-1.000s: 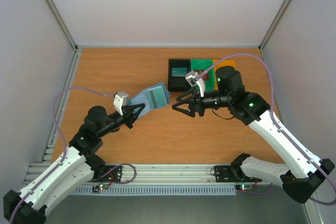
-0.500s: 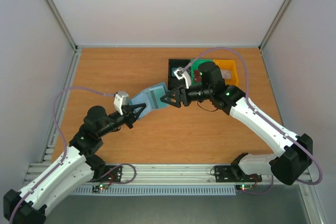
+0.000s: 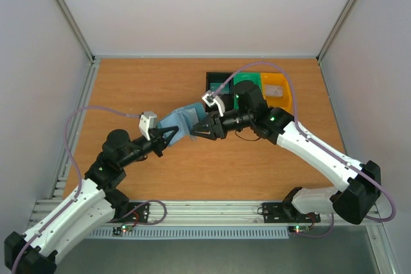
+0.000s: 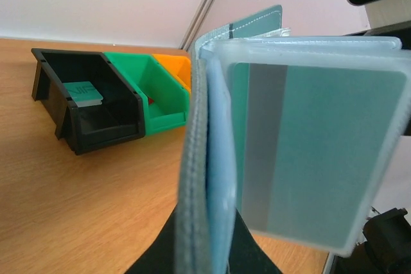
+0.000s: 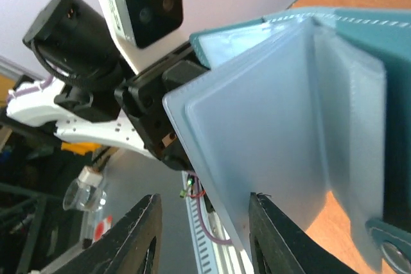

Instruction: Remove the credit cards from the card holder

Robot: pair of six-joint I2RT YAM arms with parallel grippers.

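Right pincer (image 3: 198, 130) spread, apparently straddling the card holder (image 3: 178, 120) edge.

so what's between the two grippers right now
The holder, held up by the left gripper, with the open right gripper at its other side. The top view shows this.

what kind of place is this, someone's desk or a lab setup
Most likely a robot test cell: a wooden table boxed in by plain white panels, a left arm and right arm bolted to a metal rail, and a row of small bins.
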